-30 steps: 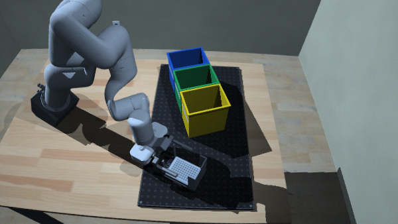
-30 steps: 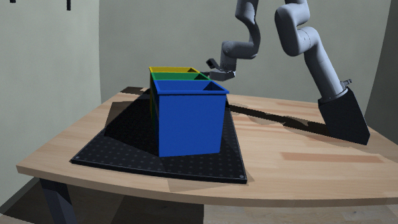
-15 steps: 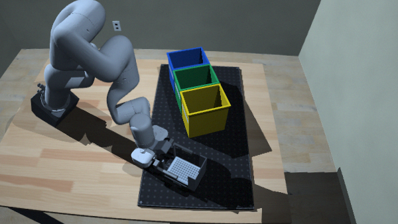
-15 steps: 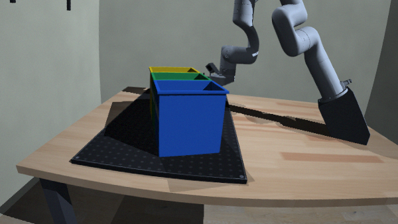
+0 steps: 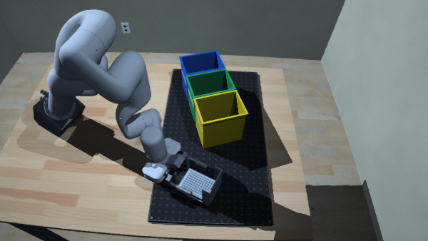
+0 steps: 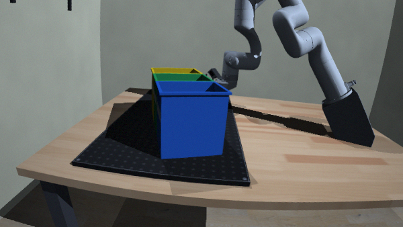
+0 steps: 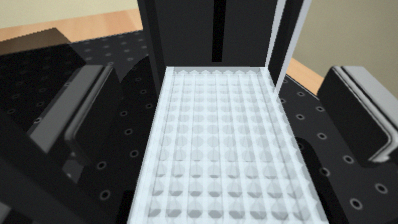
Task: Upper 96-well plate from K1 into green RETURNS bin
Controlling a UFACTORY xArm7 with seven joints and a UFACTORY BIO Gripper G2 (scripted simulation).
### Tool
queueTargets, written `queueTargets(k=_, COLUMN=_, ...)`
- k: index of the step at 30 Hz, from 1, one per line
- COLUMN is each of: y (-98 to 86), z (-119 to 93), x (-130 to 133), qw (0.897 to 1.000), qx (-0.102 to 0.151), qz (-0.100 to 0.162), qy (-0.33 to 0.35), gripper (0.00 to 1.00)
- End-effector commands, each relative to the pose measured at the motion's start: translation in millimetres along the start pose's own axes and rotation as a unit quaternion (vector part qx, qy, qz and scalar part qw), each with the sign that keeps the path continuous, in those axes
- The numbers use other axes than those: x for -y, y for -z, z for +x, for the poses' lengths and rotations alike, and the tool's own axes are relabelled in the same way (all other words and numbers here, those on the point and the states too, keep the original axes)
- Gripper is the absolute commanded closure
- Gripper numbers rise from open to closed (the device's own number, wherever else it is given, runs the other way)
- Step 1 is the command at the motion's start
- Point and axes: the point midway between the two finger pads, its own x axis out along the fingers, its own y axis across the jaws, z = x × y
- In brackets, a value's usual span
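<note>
The pale wooden tabletop (image 5: 118, 185) (image 6: 302, 181), with its long planks, bears a dark, hole-studded board (image 5: 250, 200) (image 6: 134, 166). On it three square-mouthed bins stand upright in a row: blue (image 5: 185, 80) (image 6: 193, 127), green (image 5: 212, 73) (image 6: 181, 77) and yellow (image 5: 222, 133) (image 6: 176, 70), with smooth walls and thick rims. The green bin sits between the others, its neighbours so near that there looks to be little room for error.

Beyond the yellow end, well apart from the green bin, the dark rack K1 (image 5: 212, 190) (image 7: 200, 30) rises in upright walls, one cut by a narrow slot. The upper plate (image 5: 197, 182) (image 7: 220, 135), whitish and ridged with a grid of round wells, lies in it; the lower plate cannot be made out.

The hand (image 5: 180, 172) (image 7: 222, 117) is partly open, its flat, dark fingers standing apart from the plate on either side and gripping nothing. So the transfer seems barely begun: closing on the upper plate alone, lifting, carrying and releasing it into the green bin are all left.

The claw (image 5: 196, 179) (image 6: 213, 76) (image 7: 217, 117) is sinking lower, its fingers descending toward the upper plate (image 5: 198, 182) (image 7: 216, 150).
</note>
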Motion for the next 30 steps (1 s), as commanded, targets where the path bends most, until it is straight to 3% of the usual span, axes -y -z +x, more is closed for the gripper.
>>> queueTargets(k=1, y=5.4, z=1.7, x=1.2, qw=1.000, qx=0.003, qz=-0.006, qy=0.003, gripper=0.63)
queueTargets(k=30, y=14.2, z=1.7, x=1.0, qw=1.000, qx=0.003, qz=-0.005, qy=0.003, gripper=0.63)
